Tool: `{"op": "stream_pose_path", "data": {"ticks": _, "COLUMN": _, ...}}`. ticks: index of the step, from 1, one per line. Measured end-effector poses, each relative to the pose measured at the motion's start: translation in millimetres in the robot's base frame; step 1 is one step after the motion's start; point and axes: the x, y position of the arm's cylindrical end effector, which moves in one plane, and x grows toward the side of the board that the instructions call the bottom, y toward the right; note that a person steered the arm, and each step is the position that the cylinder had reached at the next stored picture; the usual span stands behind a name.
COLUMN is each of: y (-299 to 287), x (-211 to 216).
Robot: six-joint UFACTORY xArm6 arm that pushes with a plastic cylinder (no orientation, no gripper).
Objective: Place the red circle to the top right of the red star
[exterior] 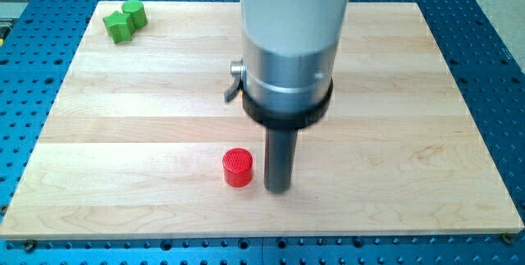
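Observation:
The red circle [238, 167] is a short red cylinder standing on the wooden board [123, 134] below the view's middle. My tip [278, 189] rests on the board just to the right of the red circle, with a narrow gap between them. The red star does not show in this view; the arm's grey body [291, 43] covers the middle and top of the board.
A green circle [134, 12] and a green block [117, 27] of angular shape sit touching each other at the board's top left corner. A blue perforated table [33, 93] surrounds the board on all sides.

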Motion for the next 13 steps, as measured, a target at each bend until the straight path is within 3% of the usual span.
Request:
{"op": "stream_pose_path", "data": {"ticks": 1, "y": -50, "x": 16}}
{"op": "stream_pose_path", "data": {"ticks": 2, "y": -66, "x": -18}}
{"op": "stream_pose_path", "data": {"ticks": 4, "y": 14, "x": -59}}
{"op": "stream_pose_path", "data": {"ticks": 5, "y": -16, "x": -40}}
{"op": "stream_pose_path", "data": {"ticks": 7, "y": -33, "x": -80}}
{"op": "stream_pose_path", "data": {"ticks": 8, "y": -18, "x": -90}}
{"op": "stream_pose_path", "data": {"ticks": 9, "y": 36, "x": -92}}
{"op": "stream_pose_path", "data": {"ticks": 10, "y": 29, "x": -82}}
{"op": "stream_pose_path", "data": {"ticks": 12, "y": 62, "x": -139}}
{"op": "stream_pose_path", "data": {"ticks": 13, "y": 84, "x": -108}}
